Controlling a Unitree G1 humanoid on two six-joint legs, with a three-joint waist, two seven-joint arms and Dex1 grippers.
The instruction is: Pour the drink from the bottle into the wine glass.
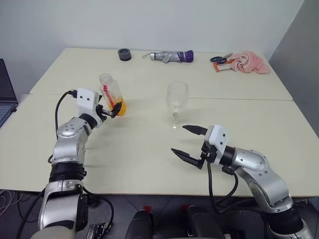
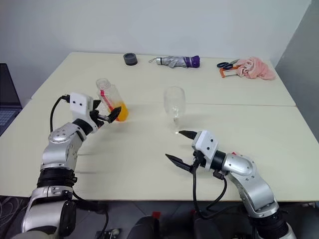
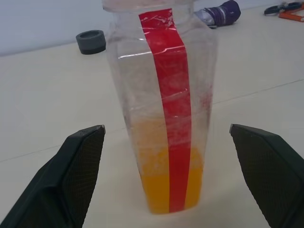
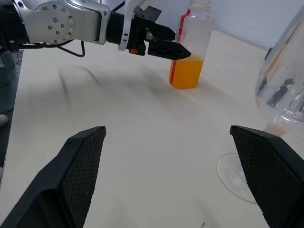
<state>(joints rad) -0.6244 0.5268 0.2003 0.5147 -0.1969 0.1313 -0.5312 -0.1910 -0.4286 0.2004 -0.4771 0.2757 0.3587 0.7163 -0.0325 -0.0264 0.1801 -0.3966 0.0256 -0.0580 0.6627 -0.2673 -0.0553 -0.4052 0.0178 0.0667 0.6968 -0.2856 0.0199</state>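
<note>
Working left to right from my remote seat. Left gripper (image 3: 166, 175) is spread wide and level, one finger on each side of the bottle (image 1: 112, 94); I cannot tell from any view whether a pad touches it. The bottle stands upright with no cap on, the drink (image 3: 168, 183) filling only its lower part. Bare table (image 1: 139, 164) lies beside this hand toward the near edge; a laptop edge (image 1: 6, 94) sits well off its outer side.

The wine glass (image 1: 176, 102) stands empty between the two hands, just beyond the right gripper's (image 1: 188, 143) fingertips, apart from them. That gripper is also wide, holding nothing, pointing inward, with free tabletop ahead of it.

Far beyond both hands, by the back edge: dark ring (image 1: 124, 54), umbrella (image 1: 172, 56), scissors (image 1: 221, 59), pink cloth (image 1: 250, 62).
</note>
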